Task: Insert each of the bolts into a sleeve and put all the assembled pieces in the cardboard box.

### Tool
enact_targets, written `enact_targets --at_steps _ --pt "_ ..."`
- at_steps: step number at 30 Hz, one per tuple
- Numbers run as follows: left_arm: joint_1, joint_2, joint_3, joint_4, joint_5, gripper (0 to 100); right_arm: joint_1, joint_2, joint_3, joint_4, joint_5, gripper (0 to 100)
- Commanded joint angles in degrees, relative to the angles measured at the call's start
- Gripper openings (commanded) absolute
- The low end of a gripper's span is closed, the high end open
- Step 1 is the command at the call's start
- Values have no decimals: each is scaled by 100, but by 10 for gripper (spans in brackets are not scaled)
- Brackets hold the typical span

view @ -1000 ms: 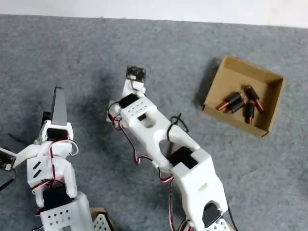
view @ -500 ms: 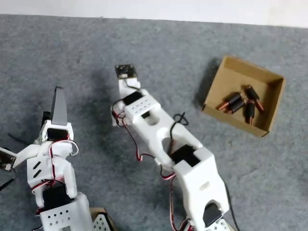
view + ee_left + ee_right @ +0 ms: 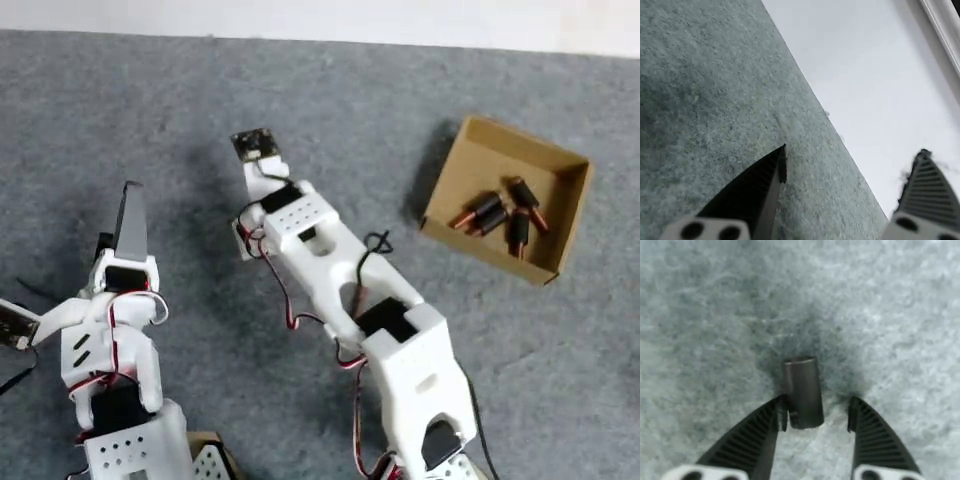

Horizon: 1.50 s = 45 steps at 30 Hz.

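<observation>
At the tabletop's near edge stand both arms, the left arm (image 3: pixel 105 340) by the near-left corner and the right arm (image 3: pixel 330 270) slanting from mid-edge toward the middle. Grey felt (image 3: pixel 400 100), coarse and nubbly, covers the whole tabletop. The left gripper (image 3: pixel 852 152) hangs over bare felt on the left side, its jaws spread wide with nothing between them. Farther in, about mid-tabletop, the right gripper (image 3: pixel 817 407) points down at a dark sleeve (image 3: pixel 802 390) that lies on its side on the felt. Its jaws are part open and straddle the sleeve's near end; one finger (image 3: pixel 775 415) seems to touch it, the other stands clear, so it is not gripped. Toward the far-right corner sits the box (image 3: pixel 490 255), turned askew to the edges, with several bolted sleeves (image 3: pixel 487 210) heaped inside. Beyond the far edge runs a plain white wall (image 3: pixel 400 20), and the left wrist view catches a white moulding (image 3: pixel 945 25) in it.
</observation>
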Motion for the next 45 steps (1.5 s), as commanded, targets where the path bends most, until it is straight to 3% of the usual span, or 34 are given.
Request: enact_targets --at_steps 1,10,25,32,36,42,45 --pt "84 -92 101 9 0 361 242 -48 -382 22 334 194" --pt "84 -92 101 9 0 361 224 462 -998 154 378 194" --pt "84 -92 101 9 0 361 119 2958 -4760 2905 352 194" --pt "84 -92 101 9 0 361 31 3538 -5930 3662 396 1" --pt "84 -92 101 9 0 361 75 3591 -6818 4127 396 5" --pt "84 -92 101 9 0 361 365 3653 -9332 4611 448 5" --pt "84 -92 101 9 0 361 585 3626 -9200 4611 598 5"
